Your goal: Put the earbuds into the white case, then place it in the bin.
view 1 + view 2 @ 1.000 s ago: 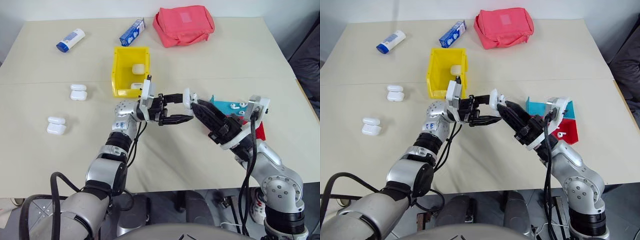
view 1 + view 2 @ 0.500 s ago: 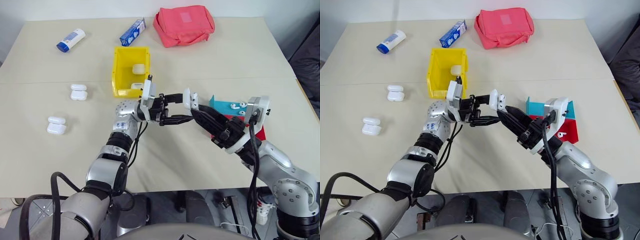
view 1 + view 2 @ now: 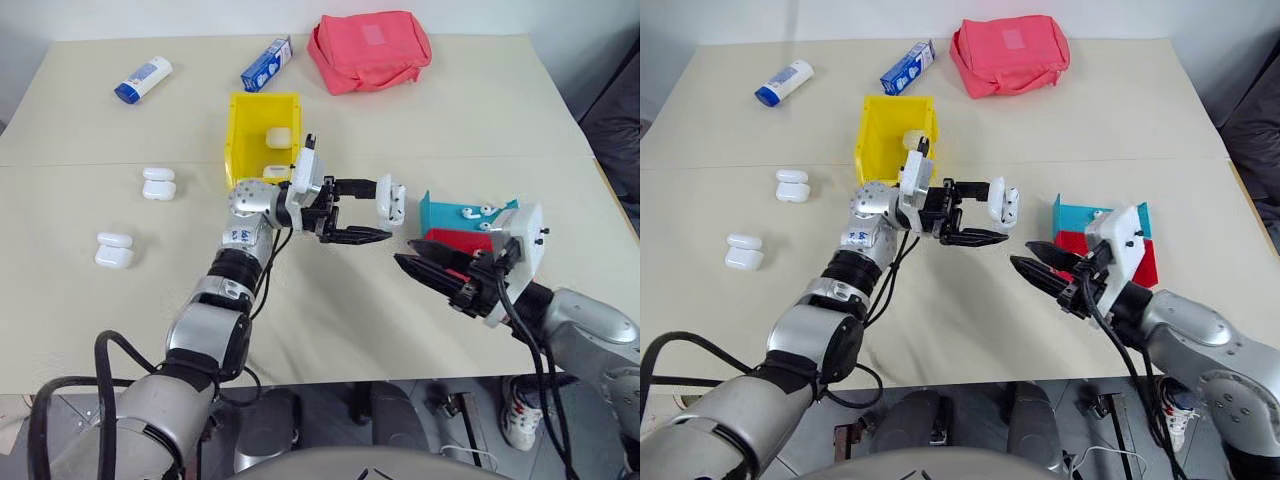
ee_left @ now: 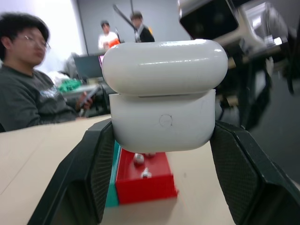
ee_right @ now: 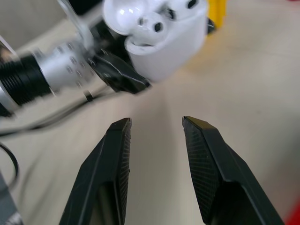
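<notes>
Your right pincer, jaws apart, has backed off | left pincer clamps white case, earbuds seated | close lid next

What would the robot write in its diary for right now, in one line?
left end effector: shut on white case, lid open | right end effector: open, empty | bin: case not in yet

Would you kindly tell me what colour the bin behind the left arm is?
The bin is bright yellow, clearest in the left eye view.
</notes>
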Tool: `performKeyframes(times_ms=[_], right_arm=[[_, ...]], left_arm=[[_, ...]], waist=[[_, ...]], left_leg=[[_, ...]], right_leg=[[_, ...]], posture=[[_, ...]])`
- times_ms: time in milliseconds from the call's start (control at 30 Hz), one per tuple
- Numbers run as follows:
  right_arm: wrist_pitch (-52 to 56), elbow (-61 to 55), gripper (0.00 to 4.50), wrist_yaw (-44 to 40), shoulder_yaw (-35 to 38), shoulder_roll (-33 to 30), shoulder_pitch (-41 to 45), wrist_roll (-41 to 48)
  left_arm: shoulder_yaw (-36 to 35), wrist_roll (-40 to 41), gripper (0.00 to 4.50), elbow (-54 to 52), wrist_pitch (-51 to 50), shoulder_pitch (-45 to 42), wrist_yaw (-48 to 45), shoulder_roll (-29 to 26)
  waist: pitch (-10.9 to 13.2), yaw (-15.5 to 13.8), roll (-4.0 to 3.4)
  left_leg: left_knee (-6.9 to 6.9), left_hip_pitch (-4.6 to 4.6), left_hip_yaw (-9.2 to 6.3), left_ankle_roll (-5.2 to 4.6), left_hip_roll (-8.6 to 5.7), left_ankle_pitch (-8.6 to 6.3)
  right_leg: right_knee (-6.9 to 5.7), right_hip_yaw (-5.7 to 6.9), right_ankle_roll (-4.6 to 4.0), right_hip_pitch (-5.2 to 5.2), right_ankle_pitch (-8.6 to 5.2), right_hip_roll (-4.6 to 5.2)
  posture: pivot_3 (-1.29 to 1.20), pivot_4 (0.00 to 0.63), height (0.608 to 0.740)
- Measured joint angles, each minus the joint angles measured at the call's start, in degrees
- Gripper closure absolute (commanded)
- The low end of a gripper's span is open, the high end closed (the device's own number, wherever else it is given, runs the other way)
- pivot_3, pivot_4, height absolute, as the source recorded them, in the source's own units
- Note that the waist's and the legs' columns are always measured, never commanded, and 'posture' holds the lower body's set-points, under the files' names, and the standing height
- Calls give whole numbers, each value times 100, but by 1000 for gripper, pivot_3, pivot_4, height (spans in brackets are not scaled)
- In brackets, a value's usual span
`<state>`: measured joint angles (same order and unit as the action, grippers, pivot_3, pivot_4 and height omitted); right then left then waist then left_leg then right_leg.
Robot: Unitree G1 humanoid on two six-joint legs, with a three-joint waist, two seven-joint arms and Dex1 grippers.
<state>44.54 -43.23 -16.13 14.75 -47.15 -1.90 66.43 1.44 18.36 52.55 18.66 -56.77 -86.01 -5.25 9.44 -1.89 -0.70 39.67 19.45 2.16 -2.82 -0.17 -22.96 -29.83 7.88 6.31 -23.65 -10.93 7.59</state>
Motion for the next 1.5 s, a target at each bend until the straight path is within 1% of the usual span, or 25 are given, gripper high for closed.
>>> performKeyframes(times_ms=[33, 100, 167, 200, 233, 267, 300, 333, 400, 467, 500, 600, 667, 767, 867, 967, 1100, 1233, 1333, 1400, 1433, 1500], right_arm=[[55, -30, 2749, -24, 173, -172, -71, -2], [83, -105, 3084, -64, 447, -398, -155, 10], [178, -203, 3578, -61, 712, -671, -127, 78], [228, -217, 3934, -44, 819, -863, -47, 130], [316, -210, 4281, 48, 886, -1119, 266, 229], [356, -208, 4446, 139, 938, -1322, 571, 323], [438, -207, 4446, 265, 946, -1590, 955, 456], [482, -209, 4446, 341, 927, -1755, 1164, 544], [768, -194, 4446, 518, 513, -2033, 1636, 744], [965, -154, 4446, 627, -4, -2032, 2127, 807], [1110, -88, 4446, 696, -417, -1976, 2598, 787], [1371, 58, 4446, 784, -1095, -1729, 3426, 658], [1568, 226, 4446, 726, -1643, -1431, 4028, 349], [1734, 459, 4446, 617, -2065, -1107, 4541, -33], [1847, 591, 4446, 429, -2308, -974, 4615, -433], [1957, 648, 4446, 259, -2567, -844, 4489, -793], [2086, 620, 4446, 65, -2411, -1008, 4122, -1023], [2210, 388, 4446, -90, -1807, -1317, 3709, -1054], [2380, 415, 4446, -165, -1326, -1525, 3210, -1075], [2383, 435, 4446, -182, -871, -1482, 3013, -1055], [2302, 444, 4446, -185, -586, -1359, 2928, -1028], [2089, 456, 4085, -246, -114, -1120, 2683, -975]], left_arm=[[55, -85, 1773, 2, 19, -49, 0, -46], [180, -243, 1773, 6, 54, -118, 1, -128], [374, -514, 1773, 27, 154, -171, 2, -273], [430, -587, 1773, 56, 186, -193, 2, -303], [464, -651, 1773, 140, 221, -248, 3, -334], [498, -713, 1773, 217, 257, -321, 7, -341], [585, -823, 1773, 254, 317, -403, 9, -356], [644, -907, 1773, 259, 359, -467, 10, -352], [667, -1033, 1773, 384, 467, -579, 21, -382], [666, -1104, 1773, 486, 504, -595, 64, -389], [670, -1173, 1773, 568, 526, -611, 110, -375], [702, -1259, 1773, 689, 566, -697, 203, -266], [711, -1371, 1773, 767, 583, -795, 295, -272], [749, -1461, 1773, 871, 605, -897, 439, -241], [751, -1550, 1773, 940, 651, -899, 555, -247], [743, -1552, 1773, 943, 672, -900, 642, -218], [688, -1551, 1773, 954, 636, -899, 708, -251], [633, -1548, 1773, 969, 622, -899, 757, -282], [498, -1498, 1773, 952, 578, -899, 805, -377], [382, -1435, 1773, 937, 556, -899, 856, -417], [354, -1417, 1773, 921, 544, -900, 875, -404], [327, -1404, 1773, 911, 522, -901, 916, -363]], waist=[[1, -5, 1], [3, -20, 5], [4, -34, 6], [4, -34, 5], [5, -26, 7], [6, -25, 7], [6, -32, 8], [5, -37, 11], [5, -71, 18], [5, -80, 17], [7, -77, 15], [8, -93, 18], [8, -77, 18], [8, -83, 18], [7, -86, 18], [7, -82, 18], [6, -92, 19], [5, -106, 20], [4, -99, 24], [3, -101, 24], [3, -101, 26], [2, -105, 28]], left_leg=[[1, -1, 0, 0, 0, 0], [0, -1, -1, 0, 1, 1], [1, -3, 0, 1, 2, 0], [0, -2, 4, 1, 0, 1], [1, -3, 7, 1, 1, 1], [1, -2, 4, 2, 2, 2], [0, -1, 0, 2, 5, 2], [-3, -2, -3, 7, 14, 0], [-4, -2, -15, 25, 32, -4], [-4, 2, -11, 37, 36, -1], [-4, 8, -10, 64, 34, 14], [-3, 15, -8, 66, 33, 17], [-2, 19, -1, 61, 31, 20], [-1, 26, -1, 52, 25, 24], [-1, 33, -2, 50, 18, 27], [0, 42, -1, 44, 8, 32], [25, 77, -3, 43, 3, 41], [27, 83, -2, 42, 0, 52], [26, 83, -1, 42, 1, 51], [25, 84, 1, 43, 1, 52], [23, 83, 1, 45, 3, 53], [23, 81, 2, 48, 2, 55]], right_leg=[[0, 0, 1, 0, 0, -1], [1, -1, 1, 1, 1, -1], [5, -2, 1, 0, 0, -1], [3, -5, 1, -3, 1, 1], [4, -8, -1, -5, 2, 2], [8, -7, -4, -7, 3, 7], [15, -9, -5, -8, 2, 12], [19, -12, -10, -6, 0, 19], [18, -14, -34, -4, -14, 18], [8, -13, -39, -13, -16, 11], [5, -11, -37, -18, -15, 9], [2, -3, -34, -21, -11, 6], [0, 1, -43, -24, -2, 4], [-2, 6, -33, -29, 8, 1], [-1, 11, -29, -33, 11, -1], [-3, 15, -25, -38, 13, -1], [-3, 18, -21, -61, 31, -2], [1, 15, -21, -65, 44, 0], [0, 10, -20, -66, 45, 0], [0, 9, -19, -69, 45, -2], [0, 10, -19, -69, 45, -4], [0, 10, -17, -67, 46, -7]], posture=[[0, 150, 740], [0, 150, 740], [0, 150, 740], [0, 150, 740], [0, 150, 740], [0, 150, 740], [0, 150, 740], [0, 150, 740], [0, 150, 740], [0, 150, 740], [0, 150, 740], [0, 150, 740], [0, 150, 740], [0, 150, 740], [0, 150, 740], [0, 150, 740], [0, 150, 740], [0, 150, 740], [0, 150, 740], [0, 150, 740], [0, 150, 740], [0, 150, 740]])
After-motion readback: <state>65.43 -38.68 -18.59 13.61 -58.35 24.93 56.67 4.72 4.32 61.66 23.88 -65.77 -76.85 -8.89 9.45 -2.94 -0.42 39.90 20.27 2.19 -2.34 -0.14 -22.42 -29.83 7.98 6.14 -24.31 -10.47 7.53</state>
